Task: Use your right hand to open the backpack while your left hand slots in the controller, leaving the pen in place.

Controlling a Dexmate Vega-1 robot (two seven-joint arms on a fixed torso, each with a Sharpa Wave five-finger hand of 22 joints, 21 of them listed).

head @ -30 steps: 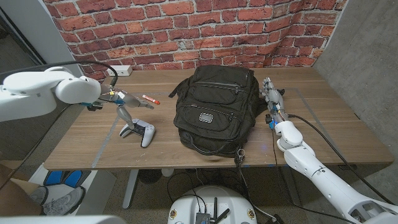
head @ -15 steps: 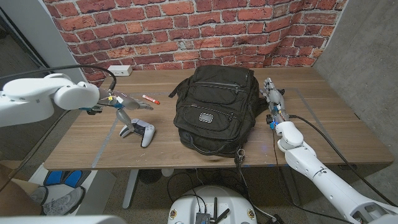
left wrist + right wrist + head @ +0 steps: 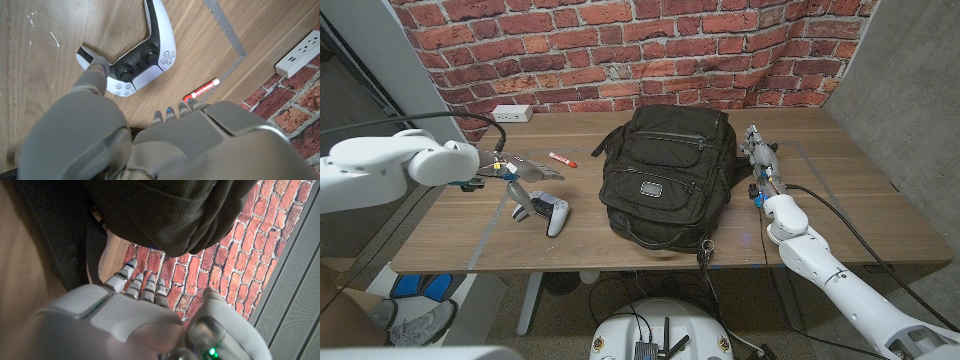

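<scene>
A: Where is the controller (image 3: 548, 213) seen?
B: It is seen lying on the table (image 3: 650, 260), toward the robot's left, well apart from the backpack (image 3: 667, 178). In the left wrist view the controller (image 3: 135, 60) is shown face up, white with a dark middle.

A: And the left hand (image 3: 520, 178)?
B: It is held over the controller with its fingers spread. One finger (image 3: 95, 75) is reached down to a grip of the controller; whether contact is made cannot be told. Nothing is grasped by it.

A: What is noted of the pen (image 3: 560, 158)?
B: It is laid on the table behind the controller, red with a white end, near the left hand but apart from it. A white power strip (image 3: 512, 113) is seen by the brick wall (image 3: 650, 40).

A: How is the backpack found?
B: It is set black and closed in the middle of the table, its handle toward the front edge.

A: And the right hand (image 3: 758, 155)?
B: It is kept just beside the backpack's right side, fingers (image 3: 142, 286) straight and together, pointed toward the wall. Nothing is held in it.
</scene>
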